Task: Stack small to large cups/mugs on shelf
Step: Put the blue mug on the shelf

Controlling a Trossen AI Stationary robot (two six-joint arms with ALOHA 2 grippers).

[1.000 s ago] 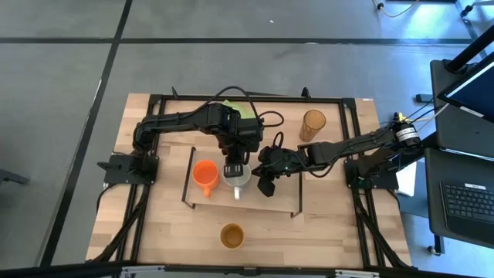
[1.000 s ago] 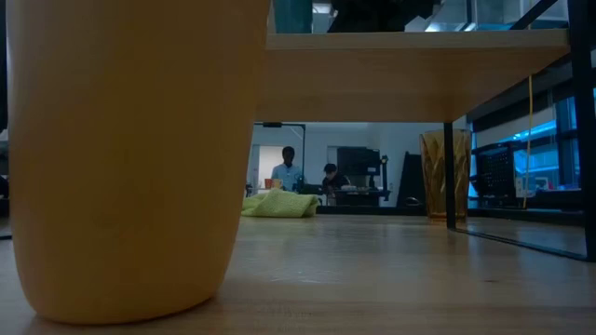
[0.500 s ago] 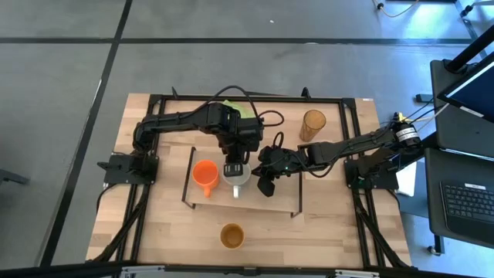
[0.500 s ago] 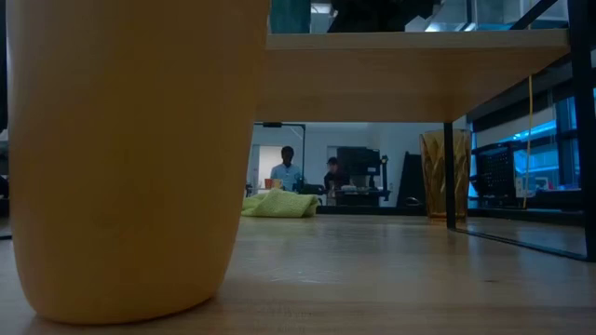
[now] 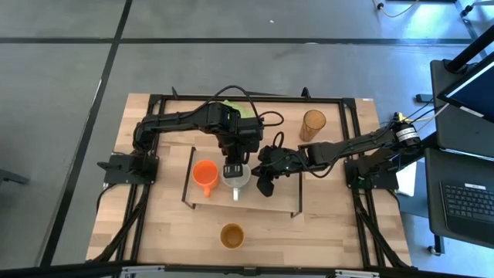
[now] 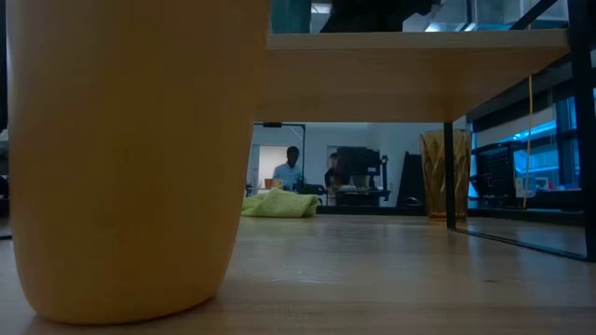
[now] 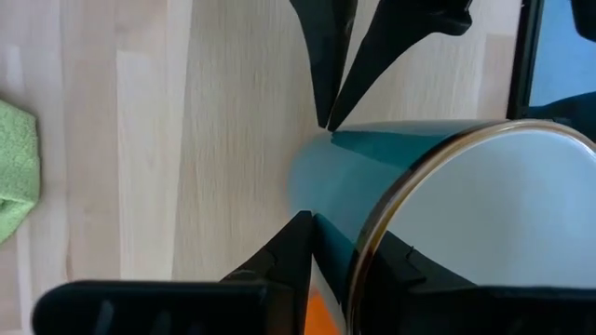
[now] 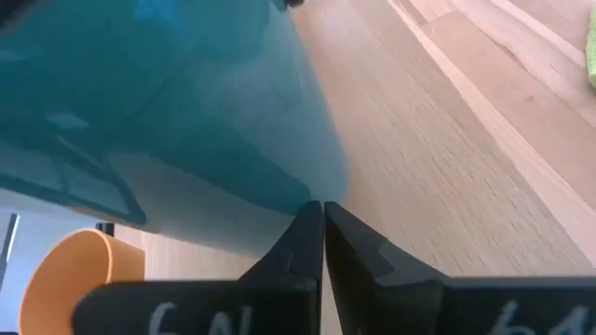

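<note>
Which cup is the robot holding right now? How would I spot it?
Find the low wooden shelf mid-table. Two mugs stand on it side by side; the left gripper grips the white mug, right of the orange mug. It alone is pale, with a handle.

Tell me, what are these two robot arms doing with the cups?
The left gripper is clamped on the white mug's rim, on the shelf beside the orange mug. The right gripper, shut and empty, sits beside it. The tan cup and amber tumbler wait on the table.
</note>
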